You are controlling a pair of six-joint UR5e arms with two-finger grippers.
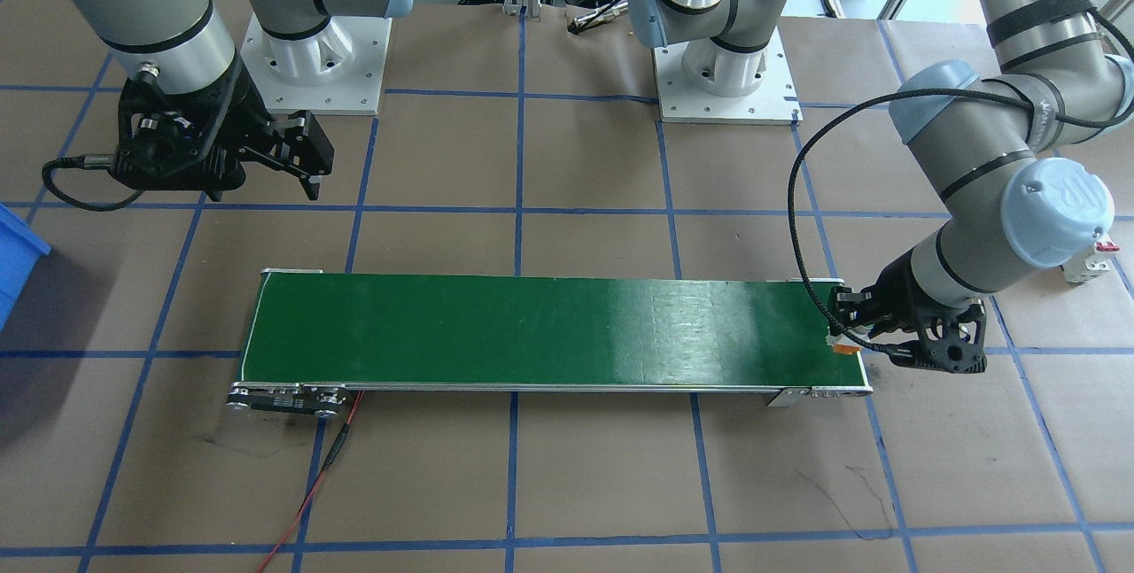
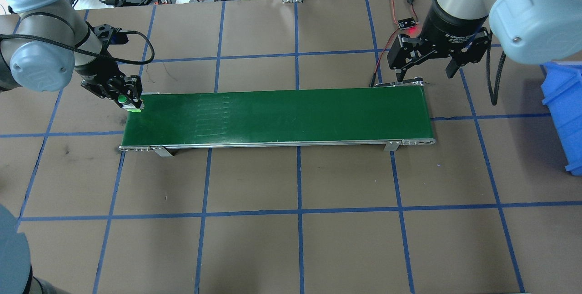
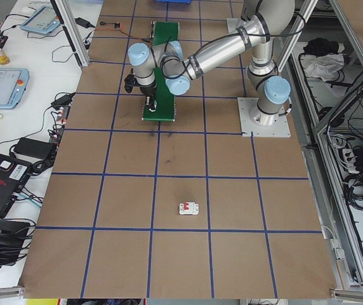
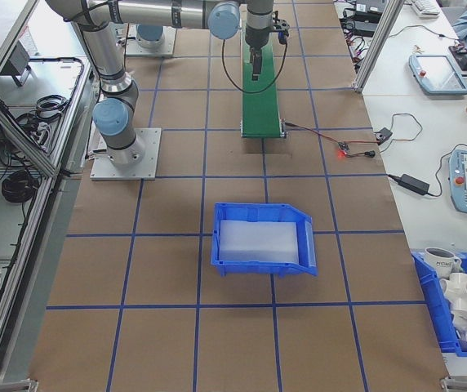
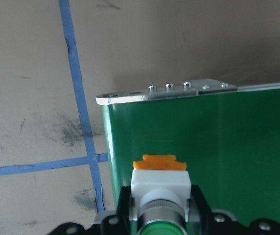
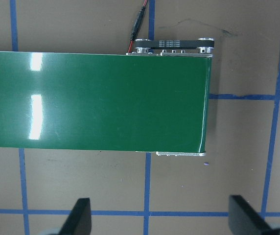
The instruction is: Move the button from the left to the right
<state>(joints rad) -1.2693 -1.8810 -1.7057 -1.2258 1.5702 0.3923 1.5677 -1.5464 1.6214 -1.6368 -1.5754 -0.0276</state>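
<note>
The button [image 5: 159, 183], with a green cap, white body and orange base, is clamped between the fingers of my left gripper [image 5: 160, 198]. It hangs over the left end of the green conveyor belt [image 2: 282, 117]; I cannot tell whether it touches the belt. In the overhead view the green cap of the button [image 2: 122, 99] shows inside the left gripper [image 2: 128, 100]. In the front view the button's orange base [image 1: 842, 345] peeks out of the left gripper [image 1: 840, 334]. My right gripper [image 2: 425, 73] hovers open and empty beyond the belt's far right corner, its fingers [image 6: 81, 215] spread wide.
A blue bin [image 2: 564, 112] stands right of the belt. A white circuit breaker with a red toggle [image 3: 188, 208] lies on the table far off the belt's left end. A red wire [image 1: 310, 493] and a small board [image 2: 407, 23] sit near the belt's right end.
</note>
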